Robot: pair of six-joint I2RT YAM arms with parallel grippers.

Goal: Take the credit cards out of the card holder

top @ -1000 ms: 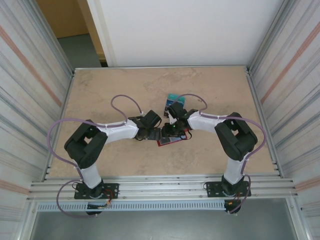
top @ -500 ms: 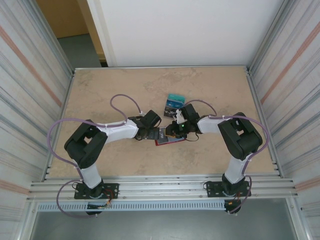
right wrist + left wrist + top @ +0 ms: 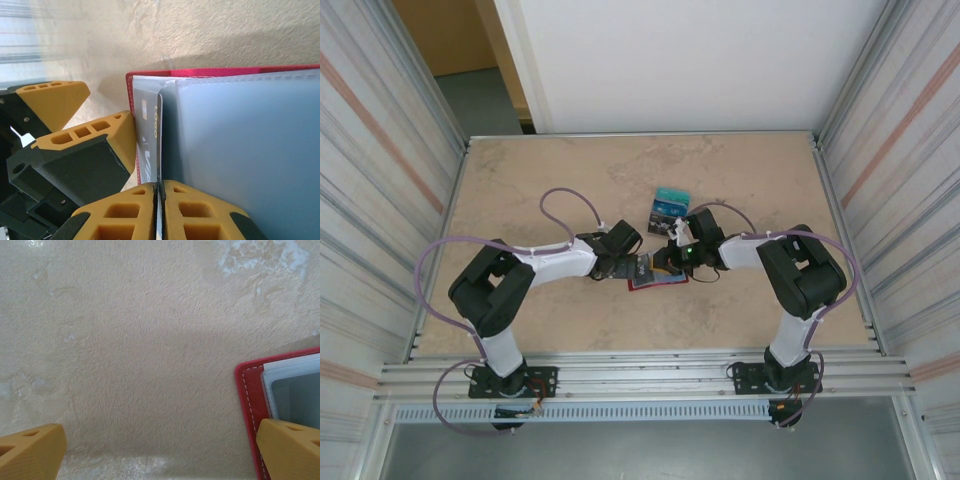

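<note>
The red card holder [image 3: 658, 281] lies open on the table between both grippers, its pale blue-grey pockets [image 3: 240, 150] facing up. A grey credit card [image 3: 149, 145] with printed lettering sticks out of a pocket by the holder's red edge [image 3: 200, 73]. My right gripper [image 3: 159, 189] is shut on that card's thin edge. My left gripper [image 3: 160, 452] stands wide open, one yellow fingertip [image 3: 292, 450] down on the holder's corner [image 3: 248, 400], the other over bare table. From above, the left gripper [image 3: 628, 266] and right gripper [image 3: 666, 262] meet over the holder. Teal and dark credit cards [image 3: 670, 205] lie on the table behind.
The beige tabletop [image 3: 550, 180] is walled by metal panels [image 3: 390, 150] on the left and right. An aluminium rail [image 3: 640, 375] runs along the near edge by the arm bases. The left gripper's yellow finger [image 3: 85, 145] crowds the holder's left edge in the right wrist view.
The right gripper has closed onto the card's edge. The right wrist has drawn back to the right. The left arm has held still, open.
</note>
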